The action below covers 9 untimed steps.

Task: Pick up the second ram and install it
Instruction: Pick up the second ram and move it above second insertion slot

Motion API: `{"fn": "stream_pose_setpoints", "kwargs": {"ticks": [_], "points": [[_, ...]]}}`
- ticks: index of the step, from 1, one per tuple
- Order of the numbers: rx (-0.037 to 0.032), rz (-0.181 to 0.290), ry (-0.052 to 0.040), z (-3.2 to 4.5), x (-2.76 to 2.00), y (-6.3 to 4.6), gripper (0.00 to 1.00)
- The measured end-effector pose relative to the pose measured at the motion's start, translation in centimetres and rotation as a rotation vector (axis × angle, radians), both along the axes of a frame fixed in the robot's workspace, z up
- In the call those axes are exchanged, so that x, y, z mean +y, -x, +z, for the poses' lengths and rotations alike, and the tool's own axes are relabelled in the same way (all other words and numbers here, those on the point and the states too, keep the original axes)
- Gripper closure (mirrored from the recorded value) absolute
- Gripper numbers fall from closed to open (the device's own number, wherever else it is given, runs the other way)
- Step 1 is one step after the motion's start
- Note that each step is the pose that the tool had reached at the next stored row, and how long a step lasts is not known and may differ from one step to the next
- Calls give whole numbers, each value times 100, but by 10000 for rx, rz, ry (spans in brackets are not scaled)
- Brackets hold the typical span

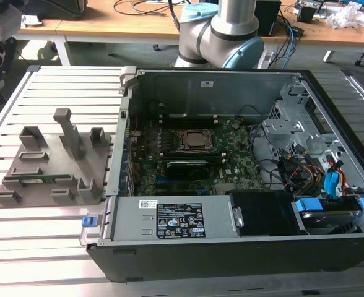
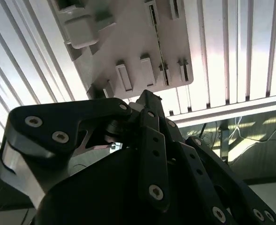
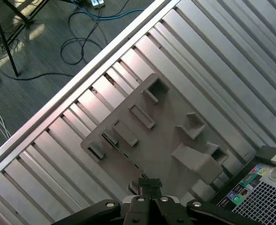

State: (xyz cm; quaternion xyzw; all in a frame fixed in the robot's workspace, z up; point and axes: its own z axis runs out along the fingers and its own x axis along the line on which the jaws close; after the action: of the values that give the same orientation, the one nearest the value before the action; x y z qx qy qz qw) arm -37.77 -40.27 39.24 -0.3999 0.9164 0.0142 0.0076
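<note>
Big picture first: a silver slatted aluminium worktop (image 1: 58, 260) carries everything. An open black computer case (image 1: 231, 260) takes up the middle of the worktop and the side towards the exterior view's right. Its lid is off, and the large green motherboard (image 1: 238, 162) lies flat inside.

Behind the case, at the worktop's far edge, stands the grey and pale-blue arm (image 1: 231, 28). Its thick joint is planted there and its tube climbs straight up out of the exterior view. The wrist is carried high, and both wrist views look down from well above the worktop.

Over towards the exterior view's left, just beside the case wall, lies the flat grey plastic fixture tray (image 1: 89, 158) with its upright posts. It also appears from above in the first wrist view (image 3: 175, 136) and the second wrist view (image 2: 128, 42).

Now the black linkage gripper (image 3: 149, 183) (image 2: 149, 101). It points down at the tray and hangs well clear of it. The fingers (image 3: 153, 183) are drawn together with nothing between them.

And the second ram (image 1: 36, 180), a slim green circuit-board stick, sits on edge in a slot along the tray's edge nearest the exterior camera. In both wrist views it is a thin dark line (image 3: 124, 152) (image 2: 160, 51), seated in the tray and untouched, with the gripper tips lined up over the tray edge that carries its slot.
</note>
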Motion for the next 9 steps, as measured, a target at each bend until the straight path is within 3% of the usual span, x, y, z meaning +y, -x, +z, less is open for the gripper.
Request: {"fn": "stream_pose_setpoints", "kwargs": {"ticks": [3, 9], "points": [[-1, 671, 0, 0, 0, 0, 89], [0, 1429, 0, 0, 0, 0, 89]]}}
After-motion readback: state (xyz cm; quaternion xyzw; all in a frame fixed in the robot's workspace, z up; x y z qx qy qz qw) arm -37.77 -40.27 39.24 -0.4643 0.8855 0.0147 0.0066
